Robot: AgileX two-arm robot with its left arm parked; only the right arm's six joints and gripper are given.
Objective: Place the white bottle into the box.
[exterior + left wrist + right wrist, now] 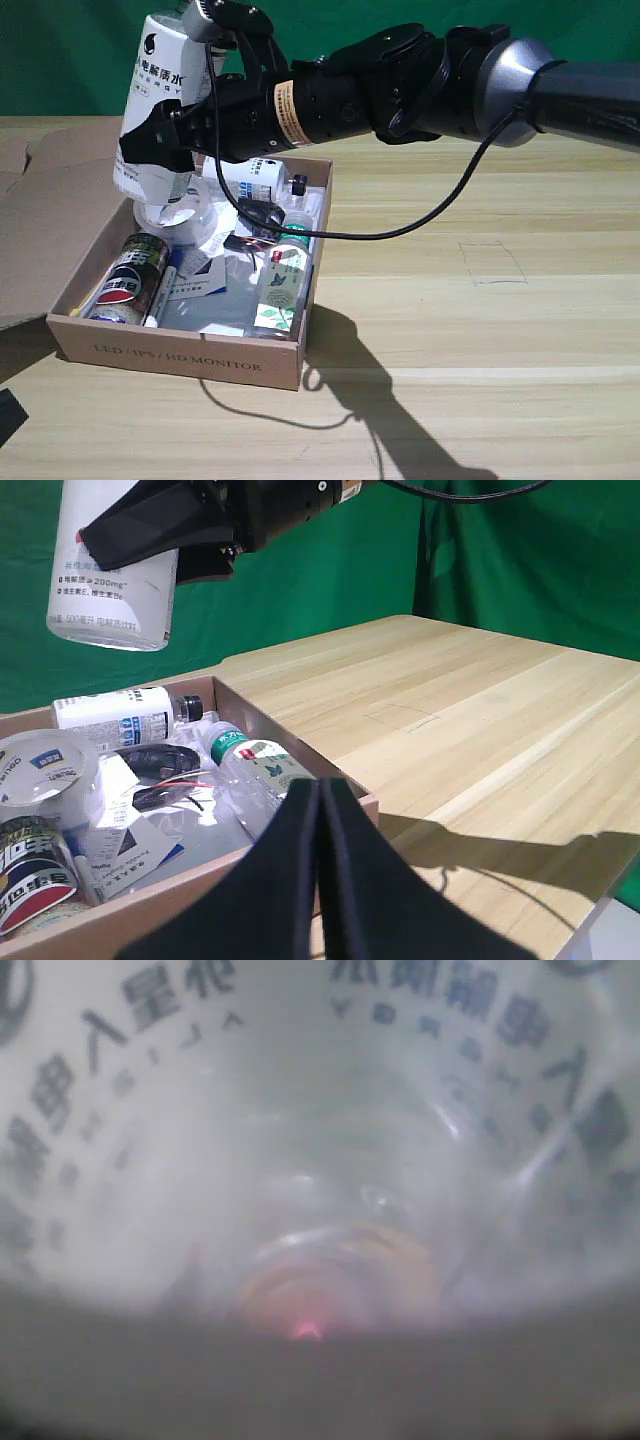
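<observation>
The white bottle [158,75] hangs nearly upright, slightly tilted, over the far left end of the box [180,356] in the exterior view. My right gripper [165,142] is shut on the bottle's middle, its black fingers [140,145] wrapping the label. In the left wrist view the white bottle [110,590] floats well above the box's contents, with the gripper [165,530] across it. The bottle's blue-printed wall [320,1110] fills the right wrist view. The box [350,798] is brown cardboard with "LED / IPS / HD MONITOR" on its front.
Inside the box lie a cola can [128,280], a slim clear bottle with a green cap [283,285], a shorter white bottle [255,180], a tape roll [45,770], cables and papers. The box's flap [45,215] spreads to the exterior view's left. The parked left gripper [320,880] shows black.
</observation>
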